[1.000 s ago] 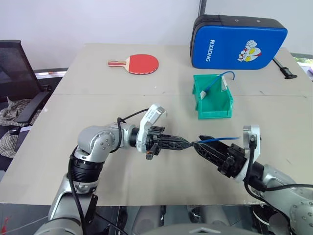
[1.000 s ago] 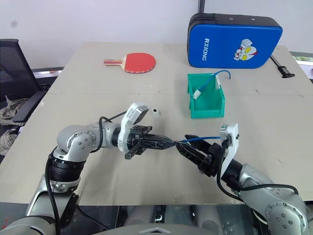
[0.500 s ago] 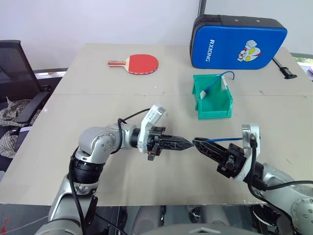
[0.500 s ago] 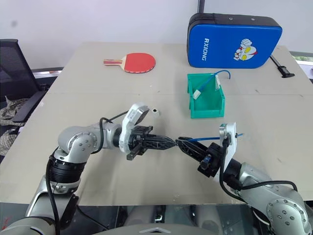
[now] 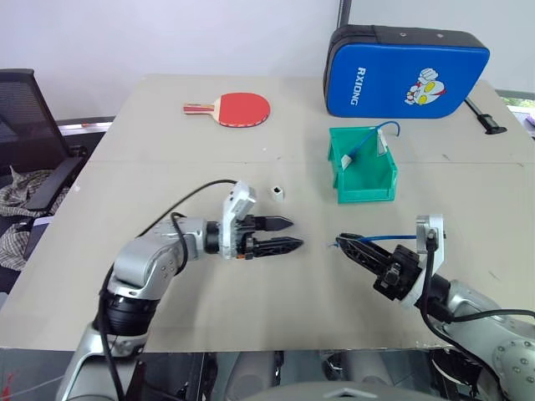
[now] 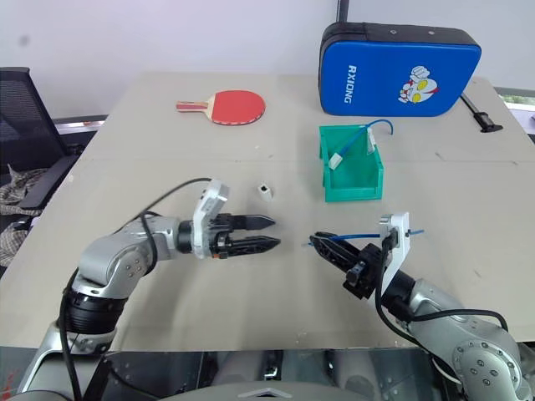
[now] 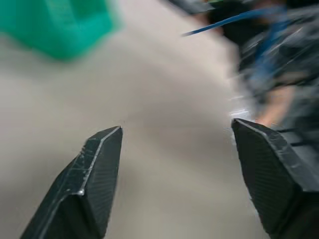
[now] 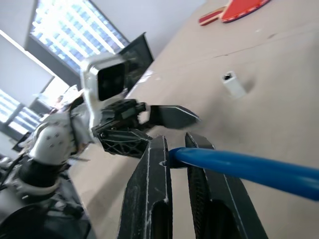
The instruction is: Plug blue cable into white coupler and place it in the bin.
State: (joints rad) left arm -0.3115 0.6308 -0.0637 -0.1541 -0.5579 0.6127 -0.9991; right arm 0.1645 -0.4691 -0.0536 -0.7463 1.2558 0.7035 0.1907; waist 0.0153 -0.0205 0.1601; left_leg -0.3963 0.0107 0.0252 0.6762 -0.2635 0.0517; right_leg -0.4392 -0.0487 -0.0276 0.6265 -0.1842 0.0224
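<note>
The blue cable point(image 5: 389, 238) is clamped in my right gripper point(image 5: 343, 242), which is shut on it near its front end; the cord trails back over the wrist and shows between the fingers in the right wrist view point(image 8: 239, 167). Its plug is too small to make out. My left gripper point(image 5: 295, 233) hangs open and empty over the table, a short gap left of the right one, jaws pointing at it. The white coupler point(image 5: 277, 192) lies loose on the table just beyond the left gripper. The green bin point(image 5: 363, 185) stands farther back right.
Inside the bin lies another blue cord point(image 5: 368, 142) with a white piece. A red table tennis paddle point(image 5: 238, 108) and a blue case point(image 5: 407, 73) sit at the table's far side. A black office chair point(image 5: 29, 138) stands off the left edge.
My left gripper opened, let go of the cable's end and drew back to the left. The right gripper shut on the cable and keeps it.
</note>
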